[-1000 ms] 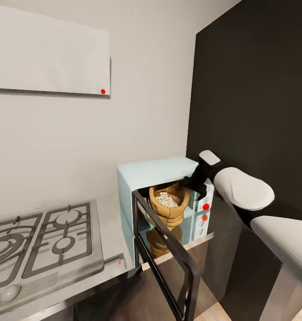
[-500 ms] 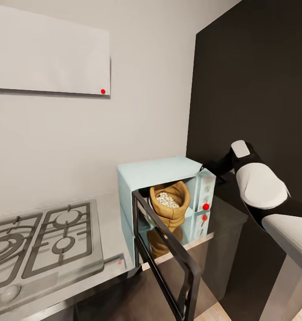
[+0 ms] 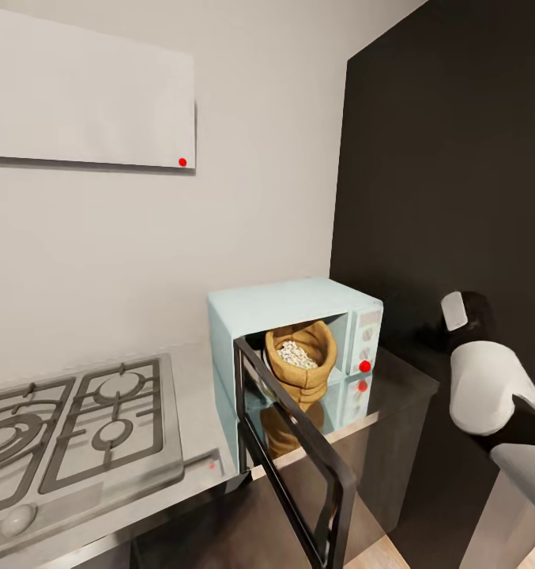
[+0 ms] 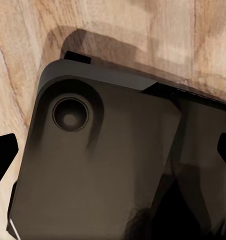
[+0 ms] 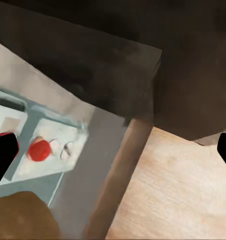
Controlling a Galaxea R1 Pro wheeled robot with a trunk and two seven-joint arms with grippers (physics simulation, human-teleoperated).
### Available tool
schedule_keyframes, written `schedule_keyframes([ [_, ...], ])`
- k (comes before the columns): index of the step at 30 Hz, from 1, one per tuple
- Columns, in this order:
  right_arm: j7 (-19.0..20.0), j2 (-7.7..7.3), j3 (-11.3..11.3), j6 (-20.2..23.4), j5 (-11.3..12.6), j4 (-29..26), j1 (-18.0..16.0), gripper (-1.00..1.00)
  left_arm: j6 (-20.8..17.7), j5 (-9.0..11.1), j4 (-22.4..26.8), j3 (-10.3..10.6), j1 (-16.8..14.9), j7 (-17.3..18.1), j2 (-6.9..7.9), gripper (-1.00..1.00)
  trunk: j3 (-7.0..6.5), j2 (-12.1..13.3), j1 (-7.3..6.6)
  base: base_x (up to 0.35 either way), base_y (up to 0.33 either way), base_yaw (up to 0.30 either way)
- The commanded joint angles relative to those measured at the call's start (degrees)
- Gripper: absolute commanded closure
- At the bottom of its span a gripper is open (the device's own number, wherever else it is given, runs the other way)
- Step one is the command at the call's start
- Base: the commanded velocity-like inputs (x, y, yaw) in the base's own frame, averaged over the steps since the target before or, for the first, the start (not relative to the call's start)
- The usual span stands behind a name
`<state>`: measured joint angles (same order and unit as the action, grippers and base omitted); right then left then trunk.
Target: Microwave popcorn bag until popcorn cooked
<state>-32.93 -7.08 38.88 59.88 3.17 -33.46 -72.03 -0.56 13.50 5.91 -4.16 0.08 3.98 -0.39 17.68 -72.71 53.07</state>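
The kitchen (image 3: 243, 221) has a pale grey wall, a flat white hood (image 3: 85, 95) at upper left and a dark cabinet wall (image 3: 449, 158) filling the right side. Nearest in the head view, lower centre, the microwave's black-framed door (image 3: 299, 466) stands swung open toward me, its bottom cut off by the frame edge. At lower left the steel gas hob (image 3: 69, 427) sits in the glossy grey surface (image 3: 196, 395), also cropped. Behind the door, at centre, the pale blue microwave (image 3: 291, 304) holds the popcorn bag (image 3: 301, 363) upright in its cavity. The sack's mouth is open and a heap of whitish popcorn (image 3: 295, 353) fills it. The bag mirrors in the shiny surface below.

My right arm (image 3: 488, 379) shows at the right edge, apart from the microwave. In the right wrist view my right tool (image 5: 113, 150) has its fingers spread wide with nothing between them, over the microwave's red light (image 5: 38, 149) and wood floor (image 5: 178, 190). My left tool (image 4: 113, 155) is likewise spread apart, above a dark, hard-to-identify base part (image 4: 97, 165) on the floor.
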Motion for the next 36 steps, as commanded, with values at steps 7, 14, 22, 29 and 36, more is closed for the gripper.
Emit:
schedule_keyframes([
  [7,0.14,-7.56,-25.28,0.12,34.52,-26.02,14.81,-1.0,-0.06,0.21,0.06,-0.41,0.01,0.24,0.04,-1.0,0.06,-0.04,0.0,0.0,0.0,0.0],
  [14,0.05,-16.69,-36.02,0.12,55.18,-46.72,36.58,-1.0,-0.06,0.21,0.06,-0.41,0.01,0.24,0.04,-1.0,0.06,-0.04,0.0,0.0,0.0,0.0],
  [22,-0.02,-16.86,-44.02,0.12,55.77,-53.05,48.75,-1.0,-0.05,0.21,0.06,-0.41,0.01,0.24,0.04,-1.0,0.06,-0.04,0.0,0.0,0.0,0.0],
  [29,0.14,-17.2,-60.95,0.12,55.65,-54.19,49.69,-1.0,-0.05,0.21,0.09,-0.41,0.01,0.24,0.04,-1.0,0.06,-0.04,0.0,0.0,0.0,0.0],
  [36,1.93,-17.43,-62.04,0.12,54.85,-54.19,49.7,-1.0,0.03,0.21,0.15,-0.41,0.01,0.25,-0.08,-1.0,0.06,-0.04,0.0,0.0,0.0,0.0],
])
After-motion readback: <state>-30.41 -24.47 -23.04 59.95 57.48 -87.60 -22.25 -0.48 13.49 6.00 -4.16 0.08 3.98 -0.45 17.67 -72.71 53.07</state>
